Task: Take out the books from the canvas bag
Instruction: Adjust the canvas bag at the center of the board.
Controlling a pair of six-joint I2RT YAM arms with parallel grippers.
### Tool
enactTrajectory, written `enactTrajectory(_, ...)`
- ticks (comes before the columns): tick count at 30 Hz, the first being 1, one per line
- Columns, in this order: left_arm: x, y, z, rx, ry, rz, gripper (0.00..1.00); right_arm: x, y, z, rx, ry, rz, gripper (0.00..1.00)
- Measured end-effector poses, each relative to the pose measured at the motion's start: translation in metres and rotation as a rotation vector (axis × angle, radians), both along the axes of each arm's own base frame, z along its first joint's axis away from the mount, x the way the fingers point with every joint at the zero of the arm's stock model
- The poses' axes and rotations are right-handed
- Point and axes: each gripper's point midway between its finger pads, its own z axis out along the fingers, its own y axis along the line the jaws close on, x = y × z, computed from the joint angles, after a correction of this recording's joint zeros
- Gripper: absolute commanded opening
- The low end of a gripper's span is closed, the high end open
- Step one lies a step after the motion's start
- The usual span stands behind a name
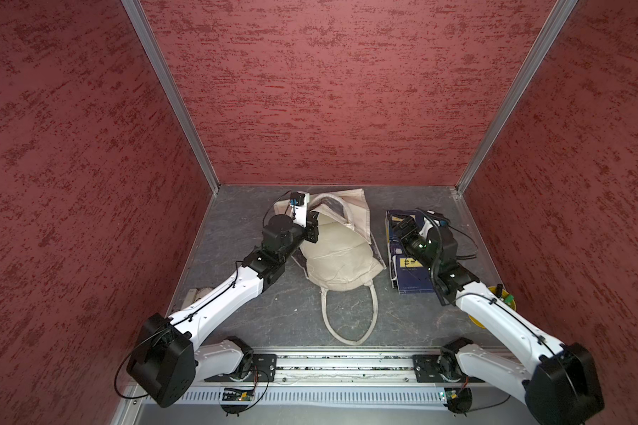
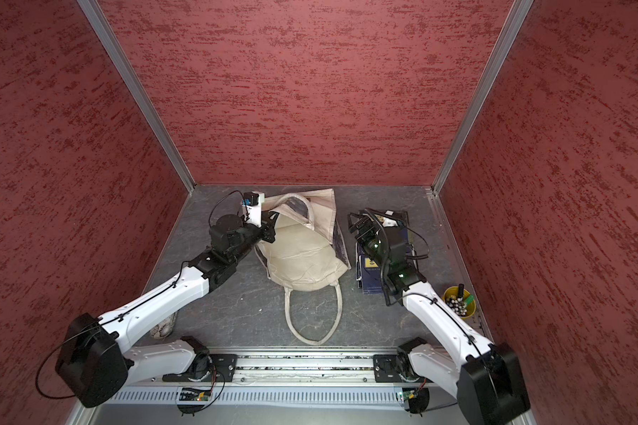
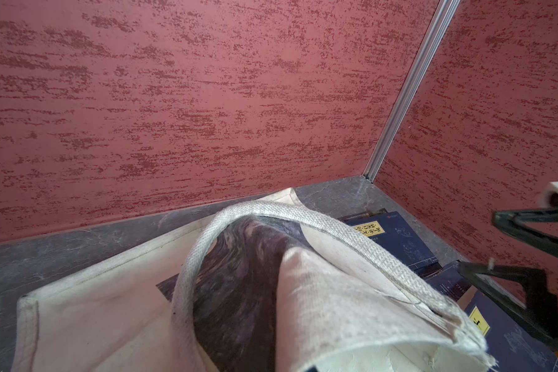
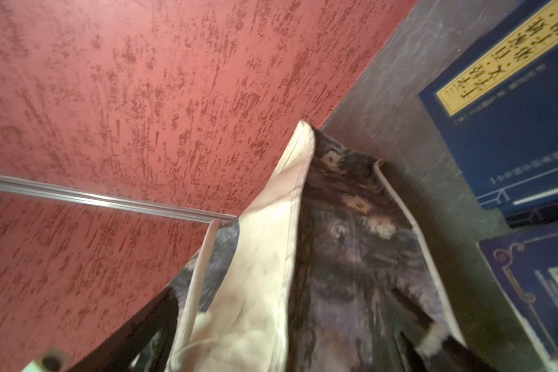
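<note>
**Bench** (image 1: 284, 320): grey surface that carries all items.

**Canvas bag** (image 1: 337, 257): lies mid-bench, crumpled and bulging. Whether any book remains inside cannot be told.

**Books** (image 1: 409, 274): navy volumes lie out on the bench just beside the bag, on the right arm's side.

**Left tool** (image 1: 312, 232): clamped tight on the bag's edge, holding it raised.

**Right tool** (image 2: 360, 222): jaws wide, empty, above the books.

**Recommendation:** hold the raised edge taut so the opening is clear. Bring the right tool in low and close on a book's edge only, not on cloth.
</note>
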Motion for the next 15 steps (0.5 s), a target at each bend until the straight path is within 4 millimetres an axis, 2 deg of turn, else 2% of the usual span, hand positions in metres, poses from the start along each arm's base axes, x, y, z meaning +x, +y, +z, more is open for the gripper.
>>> enactTrajectory(4,0.0,0.0,0.001,0.002,0.0,0.009,0.0,-0.03,0.018,0.004,0.004,-0.04,0.029,0.99)
enactTrajectory(11,-0.001,-0.002,0.011,0.023,0.001,0.043,0.0,-0.077,0.064,-0.048,-0.058,0.039,0.14,0.99)
enactTrajectory(15,-0.001,0.0,0.014,0.046,0.009,0.07,0.0,-0.104,0.082,-0.07,-0.062,0.08,0.189,0.99)
